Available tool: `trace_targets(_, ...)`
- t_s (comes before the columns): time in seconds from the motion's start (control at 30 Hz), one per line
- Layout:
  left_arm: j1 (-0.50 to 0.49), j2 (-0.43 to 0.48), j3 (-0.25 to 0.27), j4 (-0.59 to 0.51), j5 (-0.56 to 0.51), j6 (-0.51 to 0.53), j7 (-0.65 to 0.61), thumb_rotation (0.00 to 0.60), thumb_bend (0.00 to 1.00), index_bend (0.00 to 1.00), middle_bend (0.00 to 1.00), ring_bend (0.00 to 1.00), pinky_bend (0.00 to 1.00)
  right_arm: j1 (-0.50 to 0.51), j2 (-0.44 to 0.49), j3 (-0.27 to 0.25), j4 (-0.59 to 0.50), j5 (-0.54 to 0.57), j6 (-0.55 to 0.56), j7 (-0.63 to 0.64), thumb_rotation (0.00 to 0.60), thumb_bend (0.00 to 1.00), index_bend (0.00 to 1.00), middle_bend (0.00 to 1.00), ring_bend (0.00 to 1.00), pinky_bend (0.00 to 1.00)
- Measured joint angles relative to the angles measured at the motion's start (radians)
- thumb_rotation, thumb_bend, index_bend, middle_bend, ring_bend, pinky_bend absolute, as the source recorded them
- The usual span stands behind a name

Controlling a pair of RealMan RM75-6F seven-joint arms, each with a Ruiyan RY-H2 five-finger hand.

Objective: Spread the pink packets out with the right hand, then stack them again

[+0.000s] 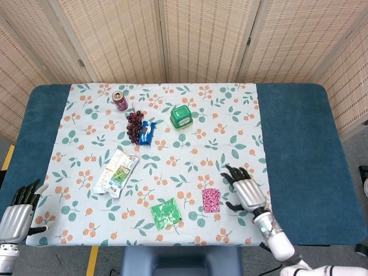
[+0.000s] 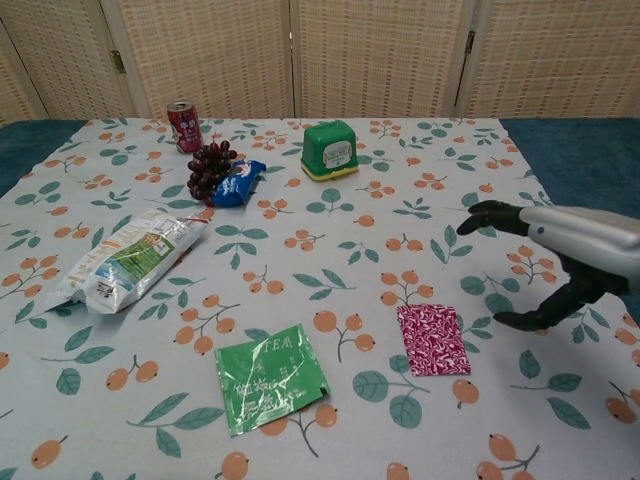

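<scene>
Right robot hand (image 2: 560, 260) is hovering w/ fingers spread apart, holding nothing, near bench's front-right edge. Pink patterned foil packets (image 2: 432, 339) are lying flat as one stack on the floral cloth, just beside it toward the front edge. Left robot hand (image 1: 16, 217) is sitting at front-left corner, fingers apart, empty.

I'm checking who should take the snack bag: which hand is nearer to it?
Left. The left hand sits at the table's near left edge, below-left of the snack bag. The right hand is farther off, beyond the pink packets.
</scene>
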Motion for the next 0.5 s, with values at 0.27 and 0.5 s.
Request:
trace_targets(0.27,0.008,0.005,-0.018,-0.046,0.020,0.067,0.044,0.600,0.17,0.14,0.00,0.04,0.00,-0.163,0.190,-0.067,-0.031,-0.262,0.265,0.131,0.600,0.31,0.13,0.07,0.00,0.00)
trace_targets(0.5,0.018,0.028,-0.016,-0.126,0.054,0.109,0.102,0.600,0.18,0.14,0.00,0.04,0.00,-0.303,0.250,-0.120,0.022,-0.390,0.418,0.261,0.600,0.31,0.13,0.08,0.00,0.00)
